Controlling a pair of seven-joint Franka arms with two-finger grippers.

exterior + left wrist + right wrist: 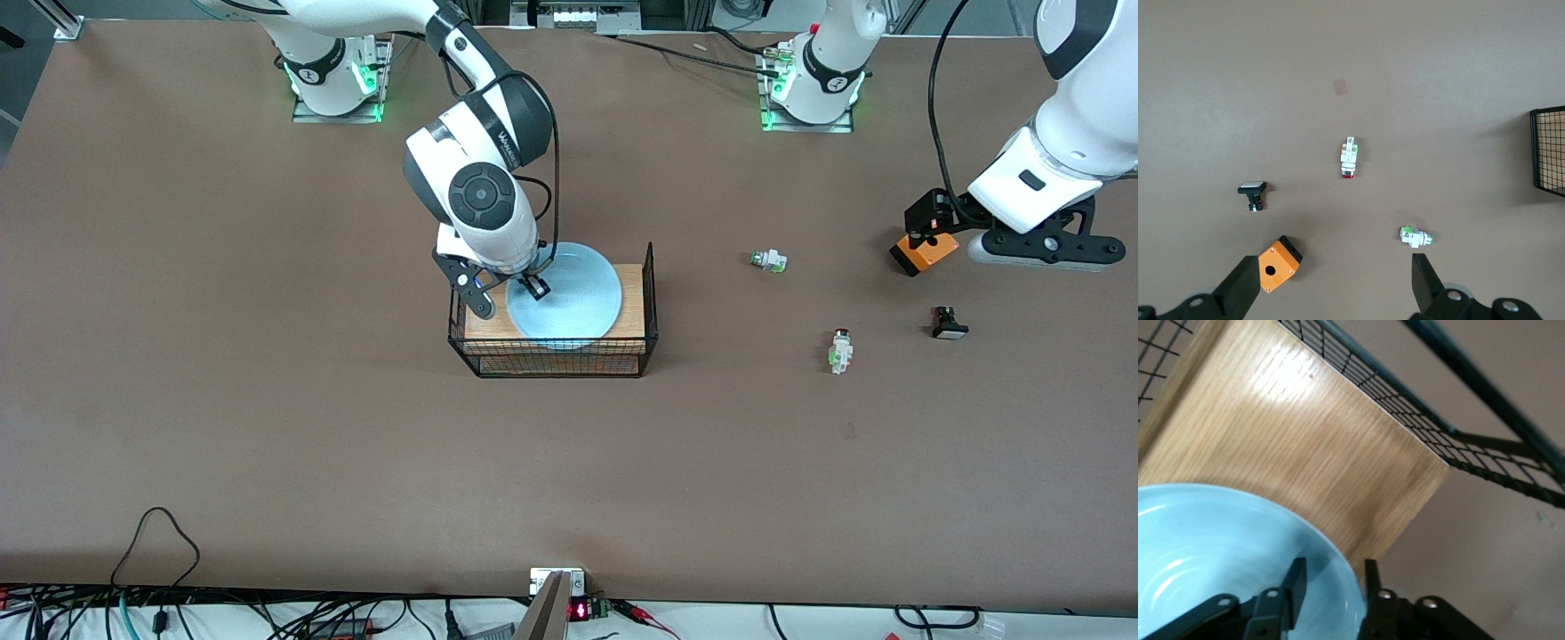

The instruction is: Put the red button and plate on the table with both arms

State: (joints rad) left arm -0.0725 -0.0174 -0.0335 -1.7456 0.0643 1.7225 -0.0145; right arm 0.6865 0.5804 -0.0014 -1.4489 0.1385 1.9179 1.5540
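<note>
The light blue plate (578, 302) lies on the wooden top of a black wire rack (651, 302). My right gripper (532, 284) is down at the plate's rim on the side toward the right arm's end. In the right wrist view it (1335, 577) is open, one finger inside the plate (1218, 547) and one outside the rim. The red button (839, 349) lies on the brown table (267, 400) toward the left arm's end, also in the left wrist view (1349, 157). My left gripper (932, 233) (1333, 267) hangs open and empty over the table.
An orange box (925, 252) (1278, 264) lies under the left gripper. A black-topped switch (948, 323) (1253, 194) and a white switch with a green-silver end (768, 260) (1415, 237) lie near the red button. The rack's raised wire wall stands toward the left arm's end.
</note>
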